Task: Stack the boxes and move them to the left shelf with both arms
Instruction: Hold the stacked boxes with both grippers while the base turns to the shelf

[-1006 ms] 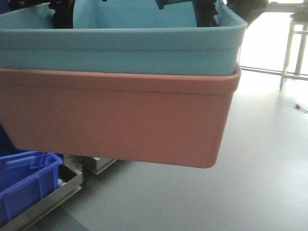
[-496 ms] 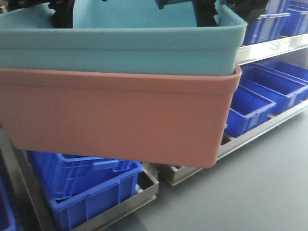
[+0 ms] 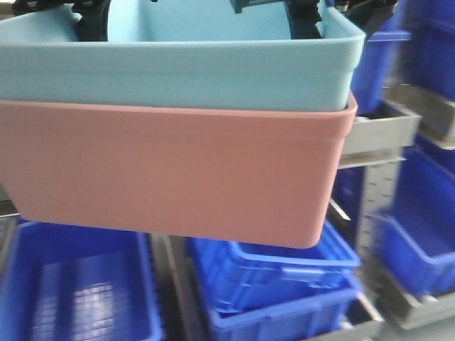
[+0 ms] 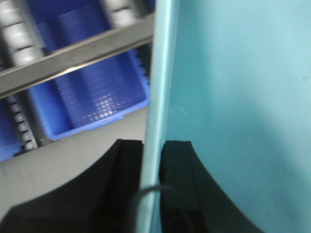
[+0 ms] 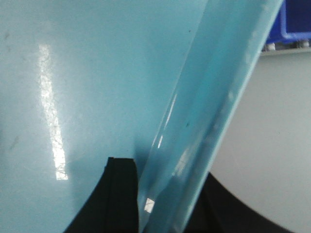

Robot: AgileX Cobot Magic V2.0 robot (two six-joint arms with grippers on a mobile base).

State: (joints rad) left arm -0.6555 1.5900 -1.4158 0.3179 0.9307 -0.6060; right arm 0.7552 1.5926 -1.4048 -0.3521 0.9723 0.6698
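The light blue box (image 3: 178, 71) sits nested inside the salmon pink box (image 3: 178, 170), and the pair hangs in the air filling the front view. My left gripper (image 3: 92, 18) is at the blue box's left wall and my right gripper (image 3: 307, 15) at its right wall. In the left wrist view, my left gripper (image 4: 151, 162) is shut on the light blue wall (image 4: 160, 73). My right gripper (image 5: 170, 194) is likewise shut on the blue wall (image 5: 214, 97). A rack level with white rollers (image 4: 17, 39) and a metal front bar (image 4: 73, 58) lies beyond the left wall.
Dark blue storage bins (image 3: 277, 284) stand on steel racks behind and below the stack, with more at the right (image 3: 419, 241). A steel shelf edge (image 3: 380, 138) juts out just right of the pink box. Another blue bin (image 4: 92, 97) sits under the roller level.
The stacked boxes keep their place in the front view with both grippers still shut on them. The background has swept from open floor to close racks of blue bins.
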